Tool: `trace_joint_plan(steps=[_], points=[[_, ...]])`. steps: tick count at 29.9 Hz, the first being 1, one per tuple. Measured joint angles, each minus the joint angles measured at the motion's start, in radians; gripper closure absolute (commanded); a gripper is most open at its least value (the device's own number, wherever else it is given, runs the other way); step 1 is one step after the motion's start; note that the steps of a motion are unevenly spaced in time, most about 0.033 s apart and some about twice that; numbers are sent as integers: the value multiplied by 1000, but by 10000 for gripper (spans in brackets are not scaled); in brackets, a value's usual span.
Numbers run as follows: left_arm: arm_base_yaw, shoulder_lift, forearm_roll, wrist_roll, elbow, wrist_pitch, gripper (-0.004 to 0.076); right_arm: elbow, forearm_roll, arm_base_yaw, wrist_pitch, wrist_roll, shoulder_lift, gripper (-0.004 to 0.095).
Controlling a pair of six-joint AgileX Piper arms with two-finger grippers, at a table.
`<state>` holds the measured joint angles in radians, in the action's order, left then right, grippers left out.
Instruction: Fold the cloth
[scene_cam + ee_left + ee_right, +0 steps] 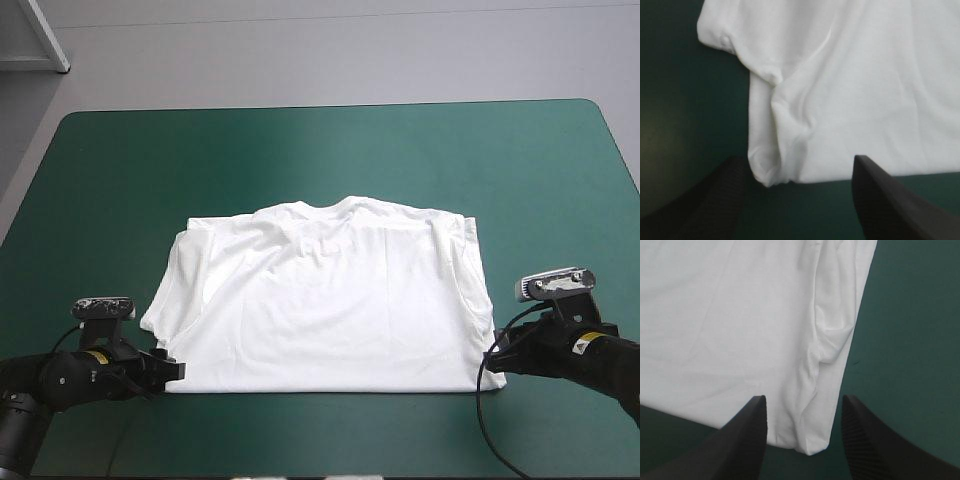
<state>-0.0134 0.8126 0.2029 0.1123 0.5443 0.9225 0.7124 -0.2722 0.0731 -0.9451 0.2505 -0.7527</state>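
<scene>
The white T-shirt (325,300) lies spread flat in the middle of the teal-green table, collar toward the far edge, sleeves tucked in along both sides. My left gripper (170,372) sits low at the shirt's near left corner (767,177), fingers open with the corner just ahead between them. At the near right corner (807,442) my right gripper (492,362) is likewise open, the corner lying between its fingertips. Neither gripper holds any fabric.
Bare teal-green cover (320,150) surrounds the shirt on all sides, with a wide strip toward the far edge and a narrow one along the near edge (330,430).
</scene>
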Motion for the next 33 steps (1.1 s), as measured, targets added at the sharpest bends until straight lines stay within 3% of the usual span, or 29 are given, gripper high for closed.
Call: trace_joint_plan(steps=[18, 20, 24, 30, 33], points=[[0, 222, -58, -39, -52, -66, 384, -10, -2, 0, 72, 4, 1, 472], [0, 263, -64, -39, -44, -71, 451, -10, -2, 0, 72, 4, 1, 490], [0, 308, -86, -32, -30, -58, 687, -10, -2, 0, 73, 7, 1, 534], [1, 319, -75, 29, -23, -51, 703, -19, 34, 0, 15, 5, 1, 540], [1, 319, -73, 33, -23, -50, 703, -58, 43, 0, 4, 4, 0, 470]])
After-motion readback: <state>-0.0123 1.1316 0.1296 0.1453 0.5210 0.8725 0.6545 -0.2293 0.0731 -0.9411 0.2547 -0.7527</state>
